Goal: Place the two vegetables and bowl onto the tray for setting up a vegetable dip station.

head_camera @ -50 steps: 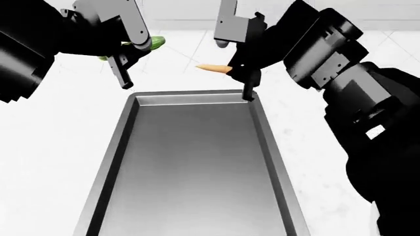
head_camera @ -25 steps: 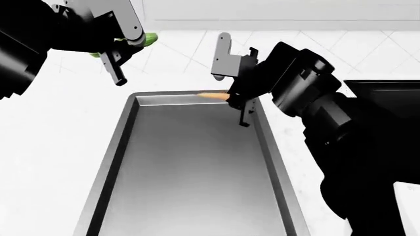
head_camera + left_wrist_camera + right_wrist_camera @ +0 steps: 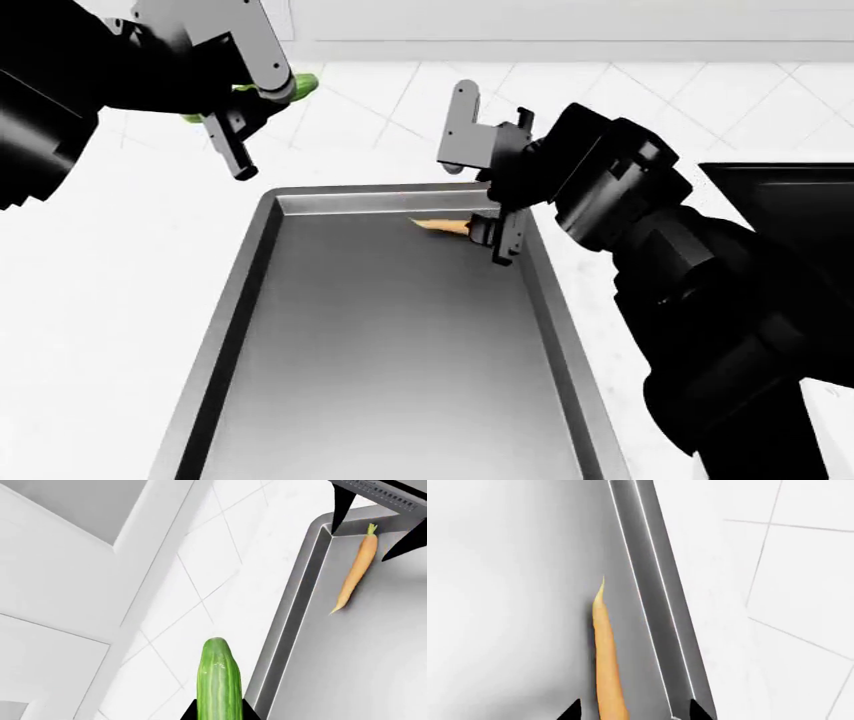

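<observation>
Carrot (image 3: 441,226) lying on the floor of the tray (image 3: 387,400) at its far end, close to the far rim and near the right-hand corner; tapered tip pointing toward the tray's left side, green stem end toward the right gripper (image 3: 483,200). In the right wrist view the carrot (image 3: 608,655) runs alongside the tray rim (image 3: 654,605), near it but apart. The right gripper's 2 fingers stand spread on either side of the carrot's thick end; in the left wrist view their dark tips flank the carrot (image 3: 357,567) with a gap on each side, so no pinch is visible.

Cucumber (image 3: 296,88) held above the white counter (image 3: 107,300), beyond and to the left of the tray's far left corner. The left gripper (image 3: 240,110) is pressed onto it; in the left wrist view the cucumber (image 3: 220,680) projects out between the 2 dark fingertips, its free end over the tiled counter just outside the tray rim (image 3: 293,605).

A black sink (image 3: 801,200) shows at the right edge of the head view, behind the right arm.
</observation>
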Robot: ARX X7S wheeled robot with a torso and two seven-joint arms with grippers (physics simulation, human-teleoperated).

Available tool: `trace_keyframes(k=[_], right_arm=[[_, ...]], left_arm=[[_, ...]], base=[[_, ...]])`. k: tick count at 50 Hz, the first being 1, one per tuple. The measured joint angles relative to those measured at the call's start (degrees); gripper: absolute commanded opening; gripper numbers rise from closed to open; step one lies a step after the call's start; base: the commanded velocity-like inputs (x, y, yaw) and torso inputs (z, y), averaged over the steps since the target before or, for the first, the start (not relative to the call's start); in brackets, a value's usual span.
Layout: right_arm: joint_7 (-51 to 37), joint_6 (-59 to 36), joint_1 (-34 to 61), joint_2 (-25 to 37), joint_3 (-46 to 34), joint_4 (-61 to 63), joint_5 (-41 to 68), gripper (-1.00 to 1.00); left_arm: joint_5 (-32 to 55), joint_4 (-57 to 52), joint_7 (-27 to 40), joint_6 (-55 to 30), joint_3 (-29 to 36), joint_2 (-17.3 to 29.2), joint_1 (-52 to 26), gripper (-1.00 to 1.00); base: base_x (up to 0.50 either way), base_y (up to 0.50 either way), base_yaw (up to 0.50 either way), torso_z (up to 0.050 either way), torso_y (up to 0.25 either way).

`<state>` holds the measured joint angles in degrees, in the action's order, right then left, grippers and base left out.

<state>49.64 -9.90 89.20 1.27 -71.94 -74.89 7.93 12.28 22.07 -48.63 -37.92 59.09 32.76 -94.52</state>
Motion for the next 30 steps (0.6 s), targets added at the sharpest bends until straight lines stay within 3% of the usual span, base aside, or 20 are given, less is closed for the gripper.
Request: trace_keyframes(k=[18,30], right_arm=[[0.8,0.5,4.5,1.2,5.3,0.0,-2.2,1.00],[2.0,-7.9,9.9,10.4,6.7,13.4,-3.3,1.00]], left_arm=[[0.3,-0.8,-0.2,0.1,0.1,-0.1,0.3,-1.00],[3.2,0.1,-3.2,-1.1,-0.2,-1.9,1.0,-1.00]], base=[[0.00,0.00,0.00,0.000,0.000],[0.00,0.00,0.00,0.000,0.000]])
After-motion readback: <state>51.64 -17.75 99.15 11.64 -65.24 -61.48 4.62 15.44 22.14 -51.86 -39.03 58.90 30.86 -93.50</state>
